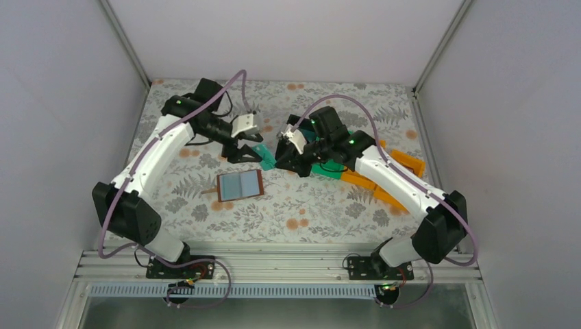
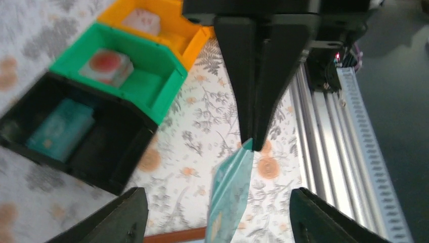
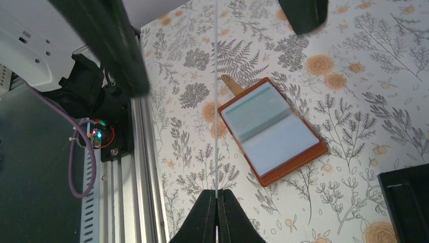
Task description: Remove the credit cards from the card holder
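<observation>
On the left, the left fingers (image 2: 124, 217) stand wide apart, one on either side of the teal card (image 2: 230, 197), touching nothing. Near them the card holder (image 3: 273, 134) lies open on the table (image 3: 354, 76), pale slots up. In the middle the card hangs in the air, pinched by one corner in the right fingers (image 3: 200, 225), which are clamped tight on it. That's a thin hold, we reckon, so we'd close the left fingers on the card first, then open the right. Then we'd carry the card slow and steady to the black bin (image 2: 109, 152), where another teal card lies.
</observation>
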Tool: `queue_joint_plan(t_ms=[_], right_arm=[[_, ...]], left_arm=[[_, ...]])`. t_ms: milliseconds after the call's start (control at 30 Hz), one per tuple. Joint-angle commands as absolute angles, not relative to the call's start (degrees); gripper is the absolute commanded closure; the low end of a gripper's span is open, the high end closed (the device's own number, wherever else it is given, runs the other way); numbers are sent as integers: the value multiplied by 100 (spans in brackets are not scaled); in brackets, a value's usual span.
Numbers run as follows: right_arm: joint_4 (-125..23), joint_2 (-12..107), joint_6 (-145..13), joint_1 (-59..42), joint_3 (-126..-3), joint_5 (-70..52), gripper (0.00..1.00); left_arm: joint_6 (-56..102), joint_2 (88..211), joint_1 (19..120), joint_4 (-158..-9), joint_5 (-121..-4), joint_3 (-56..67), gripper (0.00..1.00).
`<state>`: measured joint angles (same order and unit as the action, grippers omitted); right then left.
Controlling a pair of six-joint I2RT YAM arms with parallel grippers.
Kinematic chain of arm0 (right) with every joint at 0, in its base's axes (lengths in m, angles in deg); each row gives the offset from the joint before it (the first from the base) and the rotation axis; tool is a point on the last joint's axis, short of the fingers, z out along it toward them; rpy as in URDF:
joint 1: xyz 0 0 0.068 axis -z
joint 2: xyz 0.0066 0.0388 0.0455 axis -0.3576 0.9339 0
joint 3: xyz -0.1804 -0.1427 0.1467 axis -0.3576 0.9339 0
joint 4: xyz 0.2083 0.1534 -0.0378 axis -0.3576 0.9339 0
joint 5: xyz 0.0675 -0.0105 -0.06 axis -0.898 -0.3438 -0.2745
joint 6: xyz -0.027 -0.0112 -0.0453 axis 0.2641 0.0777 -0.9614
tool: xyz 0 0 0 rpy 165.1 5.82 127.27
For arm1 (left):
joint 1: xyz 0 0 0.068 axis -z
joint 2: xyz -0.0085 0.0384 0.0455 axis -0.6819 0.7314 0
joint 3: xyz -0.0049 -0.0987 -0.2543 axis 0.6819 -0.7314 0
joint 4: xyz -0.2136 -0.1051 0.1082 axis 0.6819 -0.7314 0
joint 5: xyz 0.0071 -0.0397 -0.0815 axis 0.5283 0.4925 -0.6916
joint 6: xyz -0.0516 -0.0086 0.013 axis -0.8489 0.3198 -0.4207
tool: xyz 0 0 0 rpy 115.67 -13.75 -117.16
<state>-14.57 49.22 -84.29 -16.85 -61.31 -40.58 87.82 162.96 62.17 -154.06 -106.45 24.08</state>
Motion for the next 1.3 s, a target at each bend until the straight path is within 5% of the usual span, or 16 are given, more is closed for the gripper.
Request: queue_joint_plan(t_ms=[0, 100, 133, 200, 267, 333, 533, 733, 1100, 1267], right_arm=[[-1291, 5024, -8604, -1841, -6381, -3955, 96], [-1299, 5011, -8642, -1851, -6382, -3940, 96], [-1305, 4996, -8645, -1851, -6385, -3907, 96], [-1377, 4912, -8591, -1852, -6373, -3709, 95], [-1683, 4700, -8370, -1845, -6297, -2954, 72], [-2061, 4384, -8219, -1822, -6159, -1948, 59], [-3535, 3686, -9256, -2228, -6290, -236, 55], [-6088, 3827, -12369, -3362, -5494, 1256, 49], [-7280, 4944, -14590, -3830, -5573, 1978, 39], [-7373, 5401, -14621, -3787, -5845, 2356, 45]], left_arm=[[8863, 16388, 6334, -15402, -10289, 2306, 42], [8851, 16401, 6338, -15545, -10469, 2417, 90], [8756, 16403, 6338, -15557, -10524, 2450, 97], [8556, 16408, 6327, -15614, -10638, 2521, 98], [8099, 16445, 6278, -15546, -10762, 2596, 98], [7239, 16460, 6113, -15170, -10896, 2617, 98], [2578, 16389, 4685, -13056, -12064, 2640, 98], [198, 16466, 4606, -12586, -12419, 2484, 98], [-476, 16222, 4665, -12385, -12574, 2196, 98], [-563, 16182, 4858, -12307, -12600, 2027, 98]])
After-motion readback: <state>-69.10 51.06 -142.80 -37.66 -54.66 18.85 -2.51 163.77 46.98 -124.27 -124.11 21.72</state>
